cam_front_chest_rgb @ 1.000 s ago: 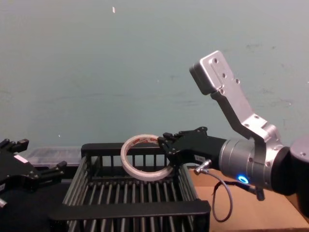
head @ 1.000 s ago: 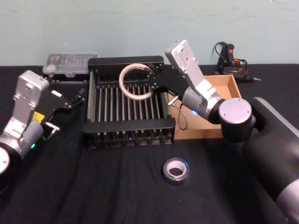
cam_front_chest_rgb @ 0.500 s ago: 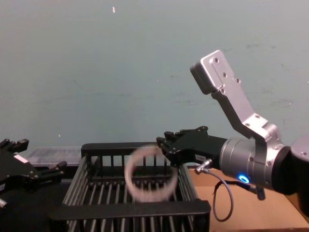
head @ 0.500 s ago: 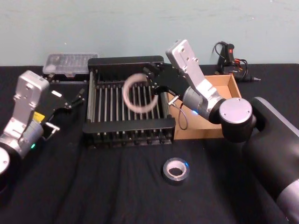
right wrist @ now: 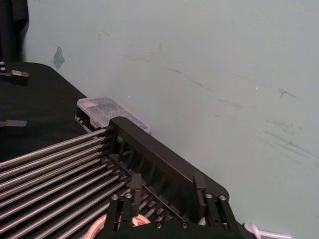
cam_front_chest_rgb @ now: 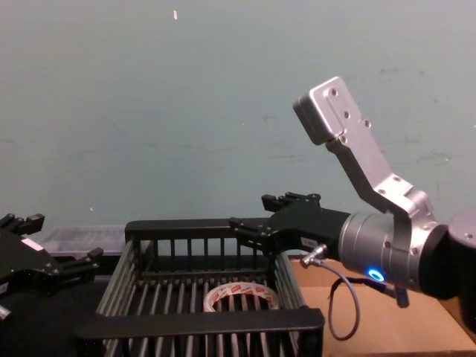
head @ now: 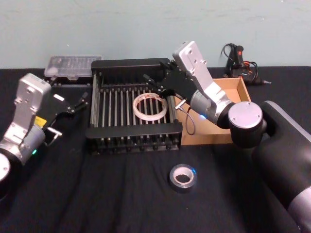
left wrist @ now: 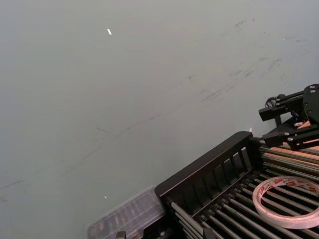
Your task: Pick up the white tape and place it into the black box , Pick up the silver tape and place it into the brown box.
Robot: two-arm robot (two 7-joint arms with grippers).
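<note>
The white tape (head: 150,107) lies flat on the bars inside the black box (head: 133,130), toward its right side; it also shows in the chest view (cam_front_chest_rgb: 242,295) and the left wrist view (left wrist: 286,199). My right gripper (head: 158,80) hovers open over the box's back right corner, above the tape and apart from it, with nothing between its fingers (cam_front_chest_rgb: 256,212). The silver tape (head: 183,177) rests on the black cloth in front of the box. Just right of the black box stands the brown box (head: 228,92), under my right arm. My left gripper (head: 73,104) stays parked open left of the black box.
A clear plastic case (head: 73,65) sits behind the black box at the back left. A black tool with cables (head: 238,58) lies behind the brown box. Black cloth covers the table, and a pale green wall stands close behind.
My right gripper has opened and let go of the white tape. The tape fell from the gripper and came to rest flat on the black box's bars.
</note>
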